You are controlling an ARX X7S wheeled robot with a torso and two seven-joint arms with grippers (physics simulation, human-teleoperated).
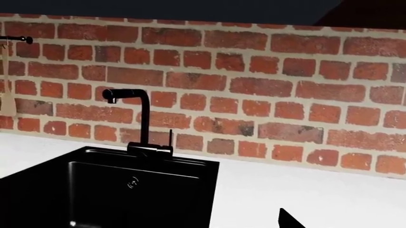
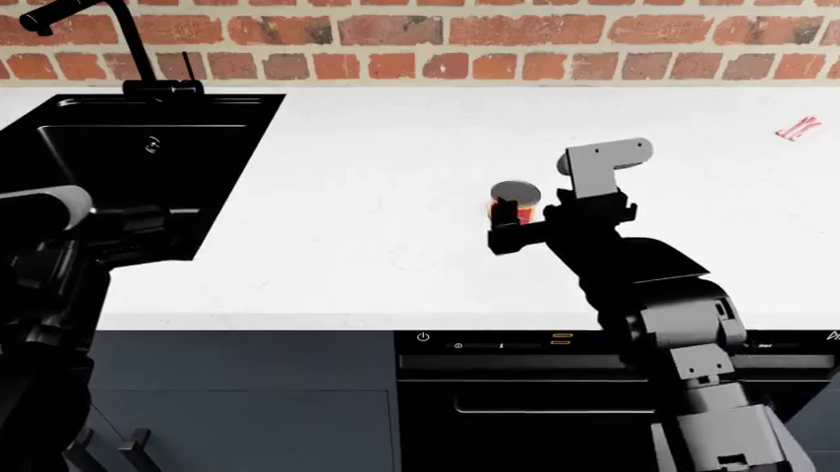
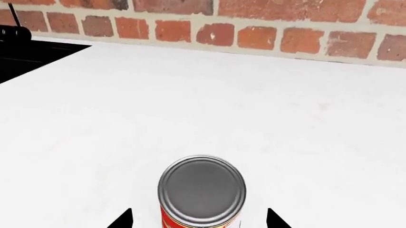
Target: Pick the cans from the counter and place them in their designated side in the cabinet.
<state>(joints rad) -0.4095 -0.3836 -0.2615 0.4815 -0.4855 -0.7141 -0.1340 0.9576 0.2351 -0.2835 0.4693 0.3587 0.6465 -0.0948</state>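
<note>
A squat can [image 3: 201,190] with a red label and grey metal top stands upright on the white counter [image 2: 368,197]. My right gripper [image 3: 199,221] is open, with one dark fingertip on each side of the can and white counter showing in both gaps. The head view shows the can [image 2: 514,200] just ahead of the right gripper [image 2: 518,224]. Only one fingertip [image 1: 288,221] of my left gripper shows, set wide off centre beside the black sink [image 1: 108,190]; nothing is held. The cabinet is in view below the counter edge.
The black sink [image 2: 145,167] and black tap [image 2: 125,39] sit at the counter's left, against a red brick wall [image 2: 525,39]. A small pink and red item [image 2: 798,129] lies far right. A dark appliance front [image 2: 525,374] is below the counter edge.
</note>
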